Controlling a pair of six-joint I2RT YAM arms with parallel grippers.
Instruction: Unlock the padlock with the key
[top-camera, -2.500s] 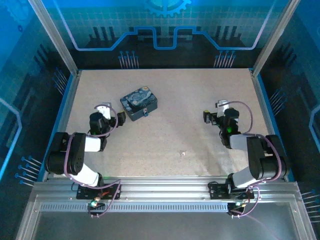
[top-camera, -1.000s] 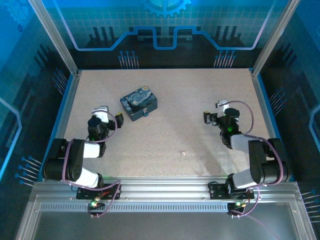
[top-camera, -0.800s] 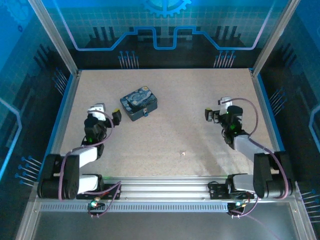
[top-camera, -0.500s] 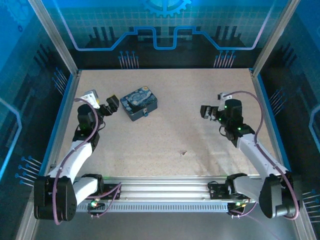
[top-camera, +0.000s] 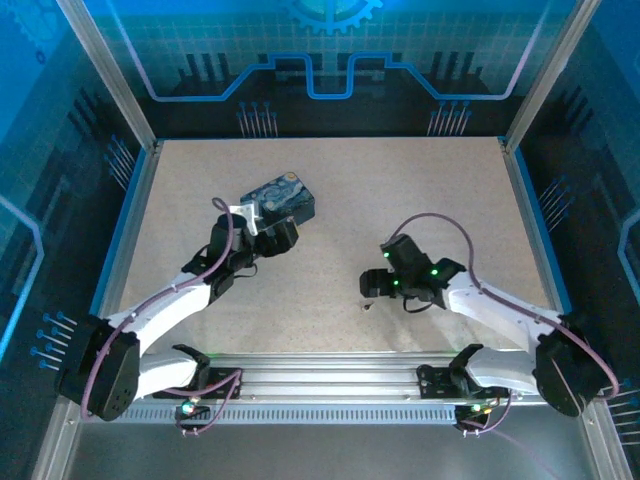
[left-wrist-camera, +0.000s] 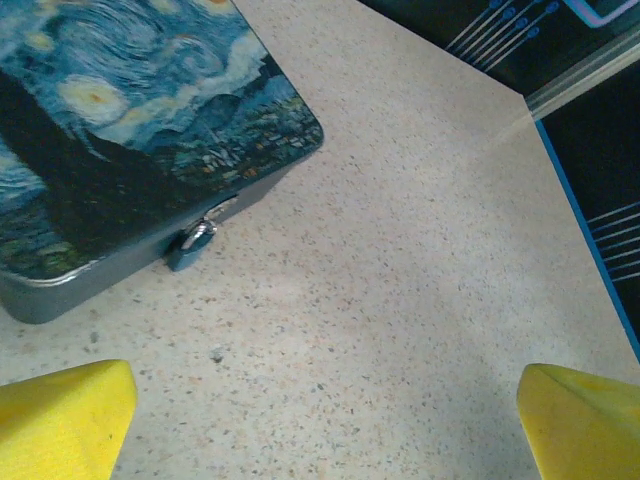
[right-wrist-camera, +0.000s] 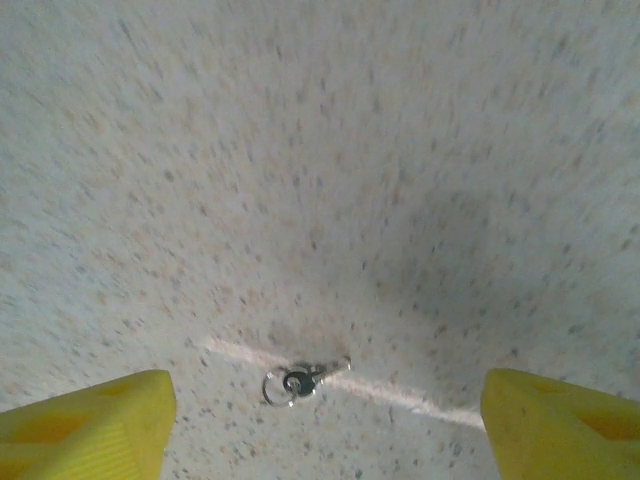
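- The right pincer (right-wrist-camera: 320, 428) is hovering over the surface (right-wrist-camera: 330, 150). Its yellow fingertips (right-wrist-camera: 85, 420) are standing well apart, gripping nothing and touching nothing.
- The key (right-wrist-camera: 305, 380) is lying flat just ahead of it, roughly midway between the fingers. Its ring is to the left and its blade is pointing right and slightly up, so its long axis is running nearly along the line from one fingertip to the other.
- In the top view the right pincer is sitting just beside the key, while the left arm is well away. I judge the right arm is the one making the pick, likely after turning its wrist to close across the blade.
- The left pincer (left-wrist-camera: 320, 420) is also gaping wide and empty. It is facing the padlock (left-wrist-camera: 196, 240), which is sitting at the front edge of the painted tin (left-wrist-camera: 130, 120), near the fingers but apart from them.
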